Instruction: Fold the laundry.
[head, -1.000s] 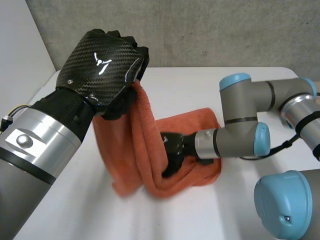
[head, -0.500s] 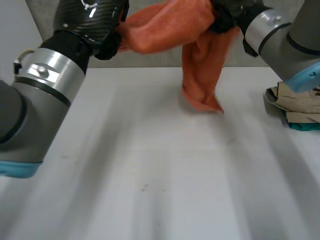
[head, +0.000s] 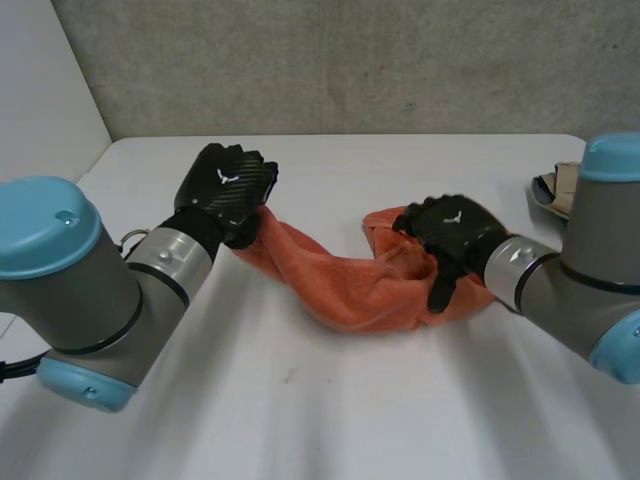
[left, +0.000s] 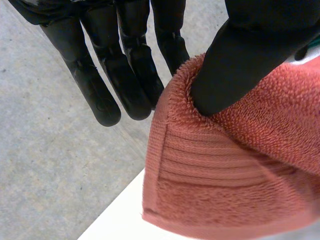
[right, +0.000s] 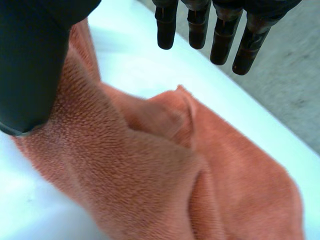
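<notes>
Reaching in from the near left, the left arm (head: 165, 262) stretches towards the far middle of the white table (head: 300, 410). The left hand (head: 228, 188) shows us its back, knuckles up. We see it holding the left end of the orange towel (head: 350, 285). In the left wrist view the left thumb (left: 240, 65) presses into the towel's hemmed edge, pinching it against the nearest of the straight left fingers (left: 100, 90). That end is raised well above the table.

From there the towel runs right and sags in a loose rope onto the table's middle, ending in a bunched heap under the right hand (head: 450, 230). The right arm (head: 560, 285) comes in from the near right with its wrist low. The right hand is spread wide. The right fingers (right: 220, 45) reach out straight, clear of the cloth, and only the right thumb (right: 30, 65) lies against the heap, so we read no grasp there.

At the far right edge 1 pile of folded beige clothes (head: 552, 190) sits well apart from the towel.
</notes>
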